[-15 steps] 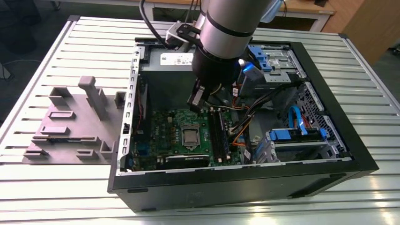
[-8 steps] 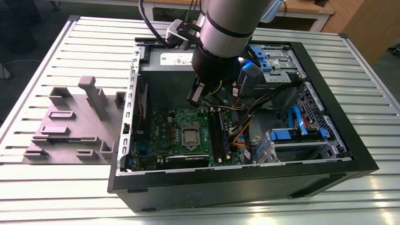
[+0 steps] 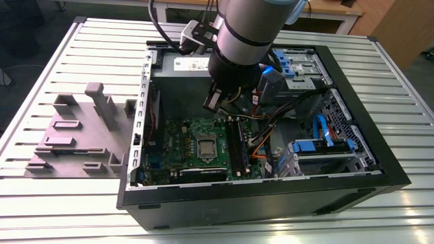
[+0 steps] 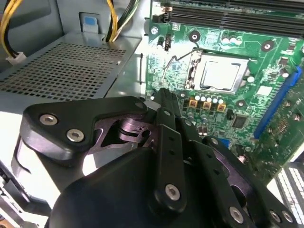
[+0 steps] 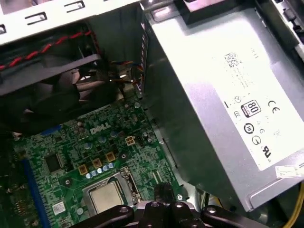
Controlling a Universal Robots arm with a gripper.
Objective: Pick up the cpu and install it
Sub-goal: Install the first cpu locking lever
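The cpu (image 3: pixel 205 148) lies flat inside the shiny socket frame on the green motherboard (image 3: pixel 175 147), in the open computer case. Its silvery top also shows in both wrist views (image 4: pixel 221 74) (image 5: pixel 105 195). My gripper (image 3: pixel 215 104) hangs inside the case above the board, beyond the socket and close to the power supply. In both wrist views its dark fingertips (image 4: pixel 166 97) (image 5: pixel 164 189) look pressed together as one narrow block, with nothing between them, and clear of the cpu.
The grey power supply (image 5: pixel 213 95) fills the case's far end, with yellow cables (image 4: pixel 116 19) beside it. Black memory sticks (image 3: pixel 235 147) stand to one side of the socket. Blue drive caddies (image 3: pixel 322 145) sit at the exterior view's right. A grey parts fixture (image 3: pixel 81 132) stands on the slatted table outside the case.
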